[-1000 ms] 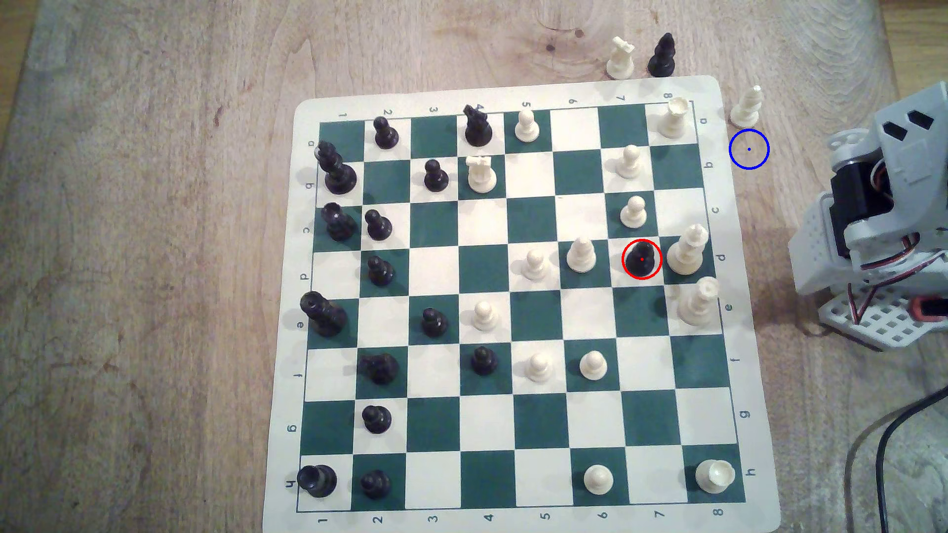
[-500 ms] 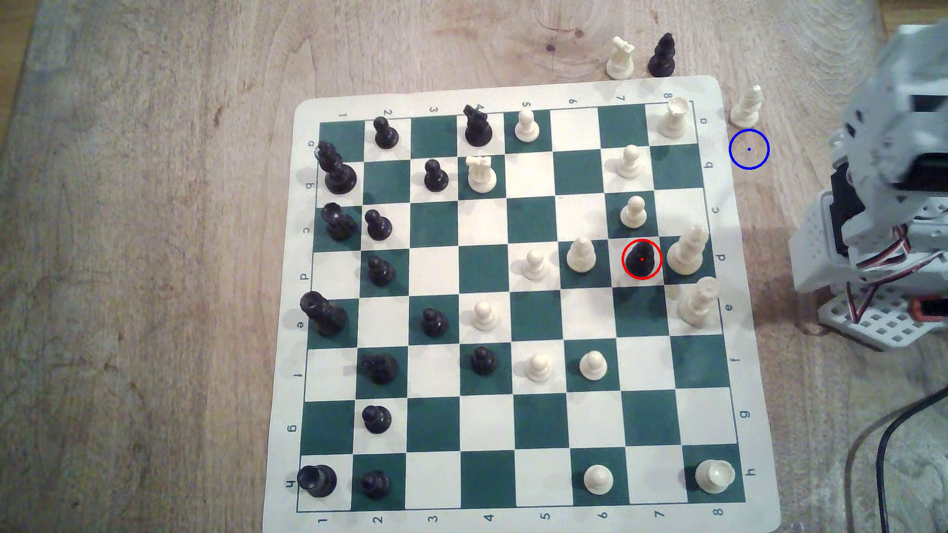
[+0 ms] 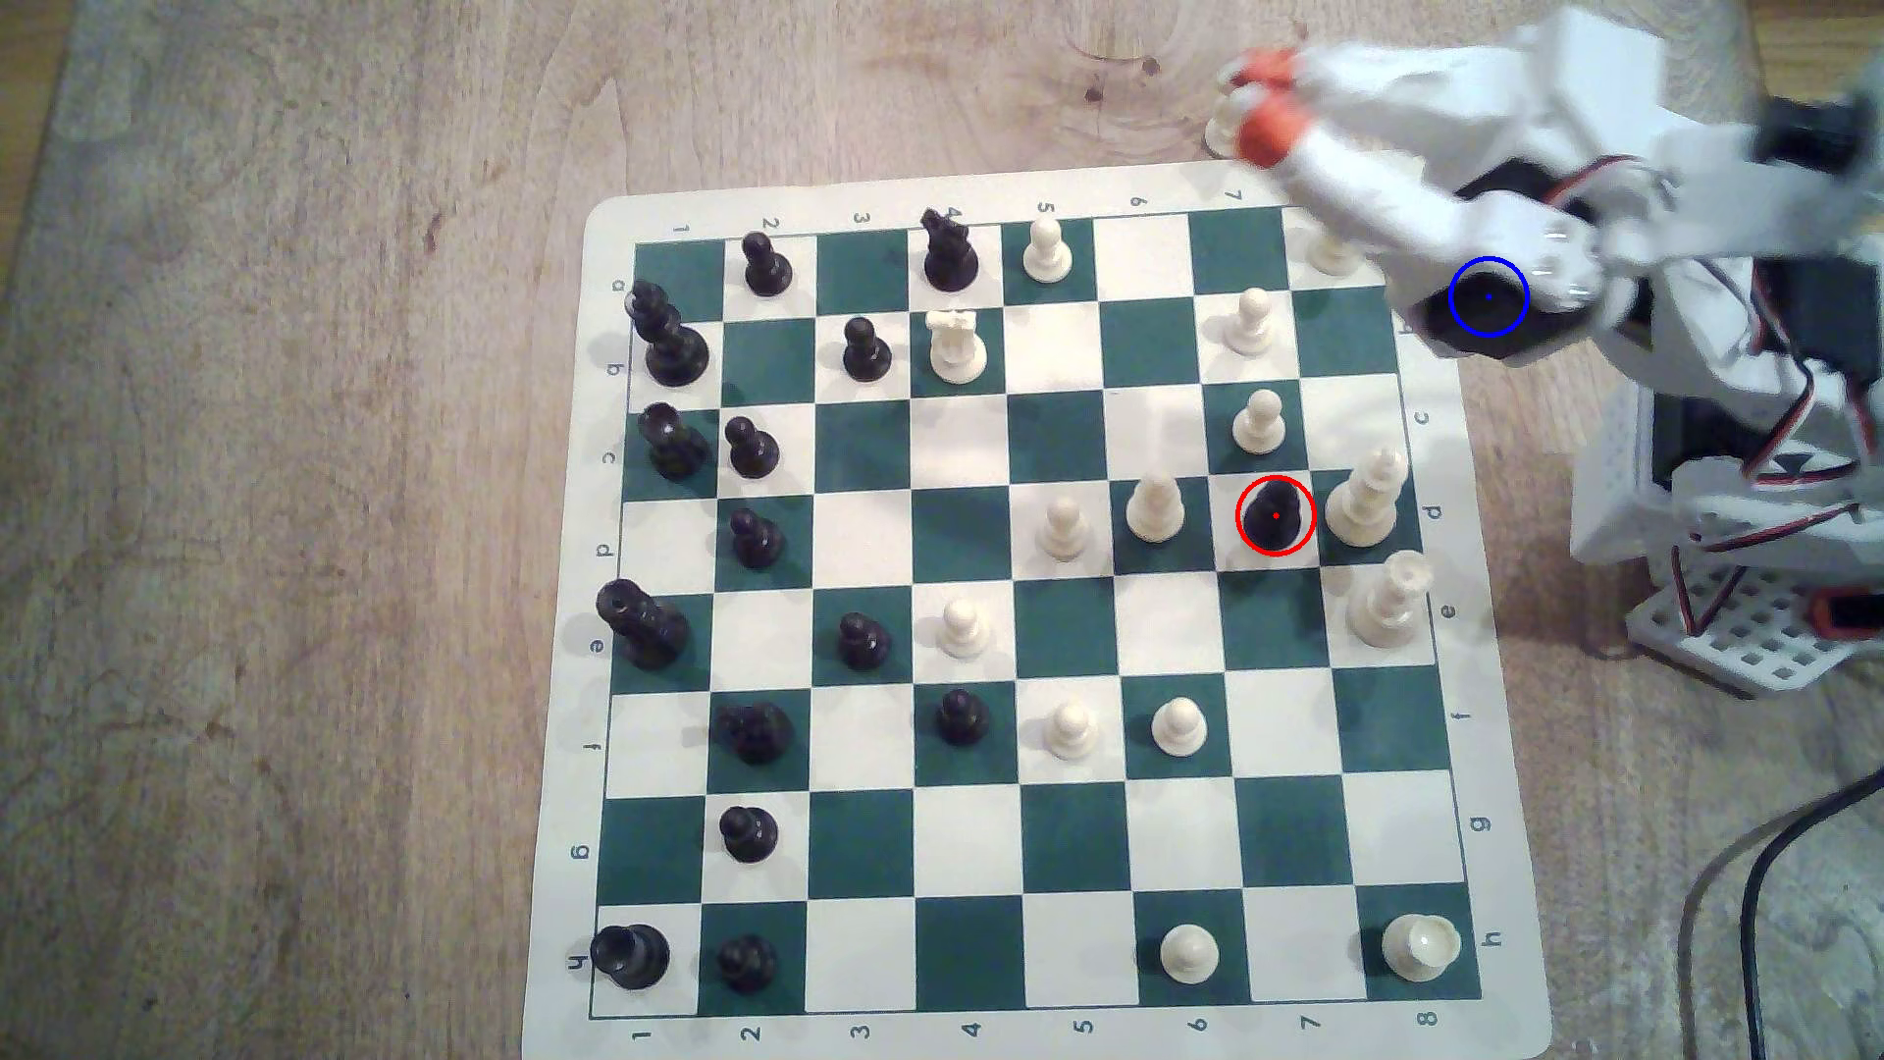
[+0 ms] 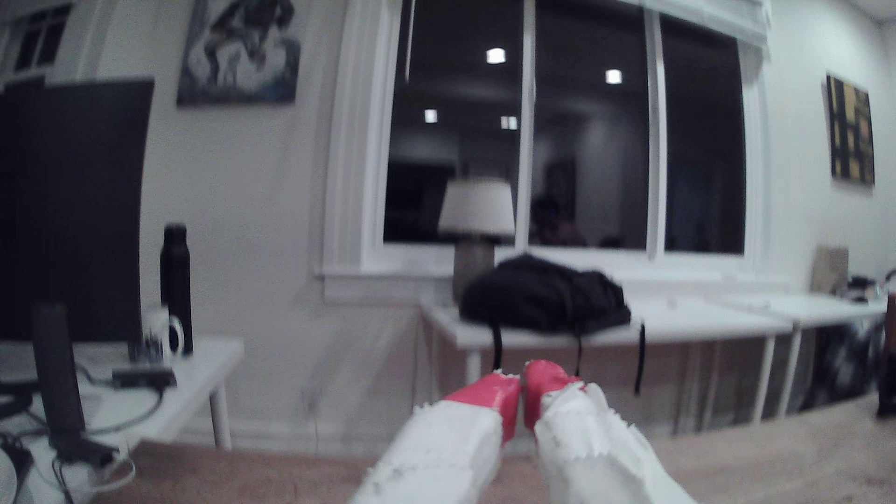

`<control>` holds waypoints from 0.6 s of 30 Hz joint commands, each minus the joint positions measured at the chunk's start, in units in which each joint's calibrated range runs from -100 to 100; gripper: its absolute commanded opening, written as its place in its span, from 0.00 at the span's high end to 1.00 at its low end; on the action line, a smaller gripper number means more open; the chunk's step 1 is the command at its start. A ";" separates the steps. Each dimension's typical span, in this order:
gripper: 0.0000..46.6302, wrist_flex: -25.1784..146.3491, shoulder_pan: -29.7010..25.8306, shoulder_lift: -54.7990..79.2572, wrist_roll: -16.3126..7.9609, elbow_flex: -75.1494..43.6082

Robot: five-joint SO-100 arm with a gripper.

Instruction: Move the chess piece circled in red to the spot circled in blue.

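Note:
The chess piece circled in red is a glossy black piece standing upright on a white square in row d, column 7, in the exterior view. My gripper hovers high over the wood beyond the board's far right corner, well away from that piece. In the wrist view the gripper has its red tips pressed together with nothing between them, pointing out at the room. The blue ring lies over my arm, which hides the wood of the spot circled in blue.
White pieces crowd the black piece: a pawn just behind it, a tall piece on the exterior view's right and another on its left. A white off-board piece peeks out by the gripper. A black cable runs near the arm base.
The arm has unfolded from the exterior view's right edge and swung out over the board's far right corner, covering the blue ring and the off-board pieces there. No chess piece moved.

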 commanded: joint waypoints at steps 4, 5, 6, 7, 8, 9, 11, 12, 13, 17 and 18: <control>1.00 33.13 -2.23 12.47 -2.69 -23.63; 1.00 36.16 -2.23 14.34 -2.98 -25.17; 0.99 38.13 -2.15 15.87 -3.66 -26.17; 0.99 39.77 -1.99 17.39 -3.86 -26.72; 0.99 41.57 -2.07 20.11 -4.40 -27.26; 0.99 44.27 -2.46 22.66 -5.08 -28.80; 0.99 48.53 -3.63 26.65 -7.23 -31.61; 0.99 50.66 -4.26 28.26 -8.21 -32.79; 0.98 54.02 -5.28 31.23 -10.06 -35.06; 0.98 57.21 -6.14 36.49 -13.28 -35.87; 0.97 57.70 -6.22 37.34 -13.92 -36.05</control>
